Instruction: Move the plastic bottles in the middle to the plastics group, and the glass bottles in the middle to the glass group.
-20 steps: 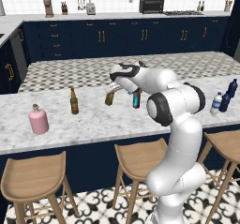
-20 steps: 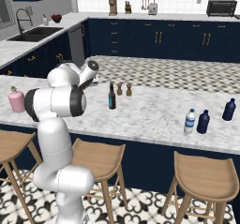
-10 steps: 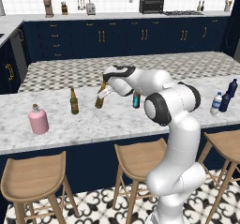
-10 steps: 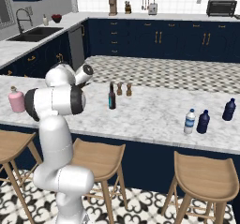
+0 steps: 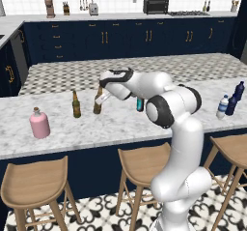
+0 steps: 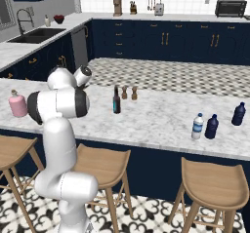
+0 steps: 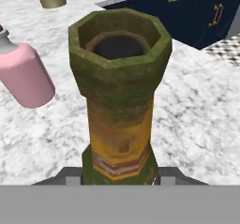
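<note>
Gripper (image 5: pixel 100 101) clamped on brown beer bottle (image 5: pixel 98 103), just right of second brown beer bottle (image 5: pixel 75 104) on marble counter (image 5: pixel 120 123); pink bottle (image 5: pixel 39 123) further left.

We are looking at a home kitchen — navy cabinets (image 5: pixel 96 39) with brass pulls are running along the back wall under a white tiled splashback. A toaster oven (image 5: pixel 155 6) and a knife block (image 5: pixel 66 8) are sitting on the rear counter, a sink (image 6: pixel 36 33) with a tap is showing at the left — and wooden stools (image 5: pixel 33 189) are standing along the near edge of a marble island (image 5: pixel 120 123).
</note>
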